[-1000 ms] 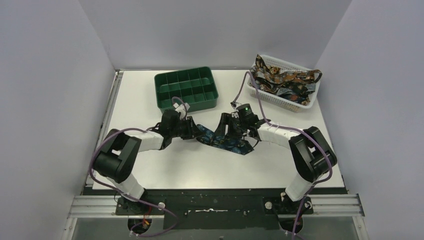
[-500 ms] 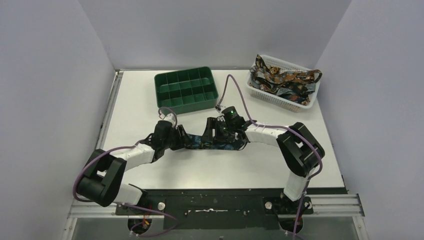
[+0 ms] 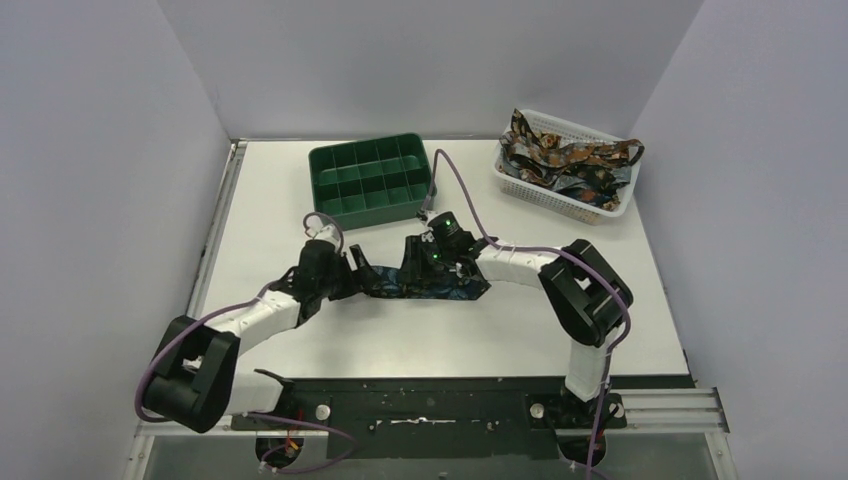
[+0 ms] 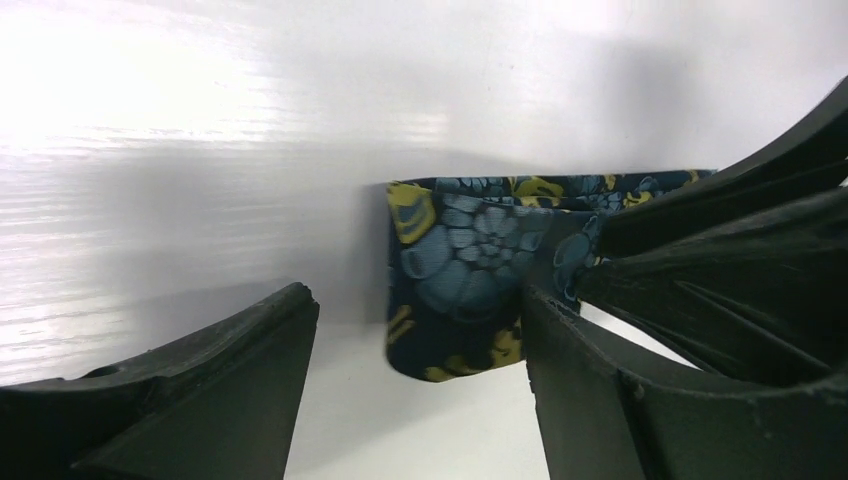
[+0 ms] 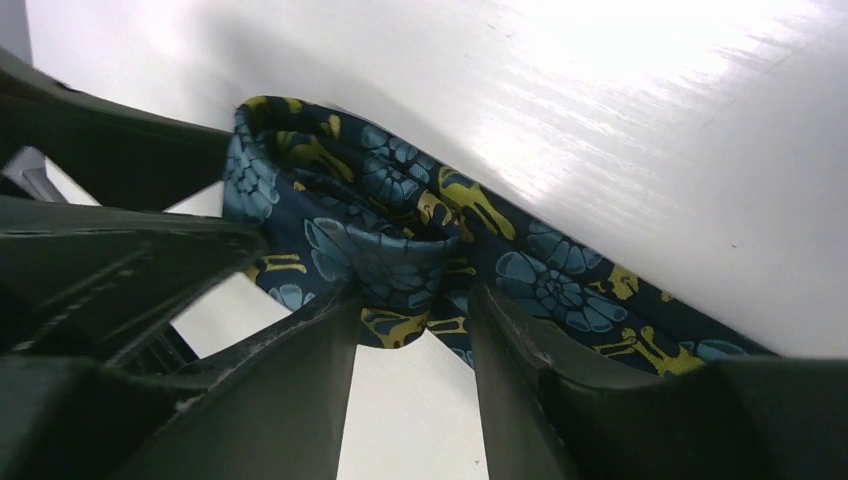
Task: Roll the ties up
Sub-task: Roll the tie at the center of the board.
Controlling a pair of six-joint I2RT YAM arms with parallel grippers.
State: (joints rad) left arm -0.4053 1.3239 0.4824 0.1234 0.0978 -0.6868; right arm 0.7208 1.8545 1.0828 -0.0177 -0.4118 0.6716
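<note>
here we are over the white table top (image 3: 400, 335), and the long dark navy fabric necktie printed with blue flowers and yellow shapes (image 3: 458, 288) lies across the middle of it, just in front of the green plastic compartment tray (image 3: 376, 213), stretched between the two arms. the left gripper (image 4: 418, 300) sits at the tie's left end with its jaws spread wide. in its wrist view we see the folded-over end of the fabric standing between them, clear of the finger (image 4: 200, 400) on the left of that view and right up against the other, nothing clamped. from the other side the right gripper (image 5: 412, 295) is down low on the same stretch, its black fingers (image 5: 280, 400) drawn partway together with a narrow gap between them and a puckered fold of the tie right at their tips. whether they actually pinch the cloth we cannot tell. the two grippers sit close, almost tip to tip. away at the far right corner the white mesh basket (image 3: 550, 200) holds a heap of more patterned neckties (image 3: 565, 160), some draped over its rim, well apart from the arms.
</note>
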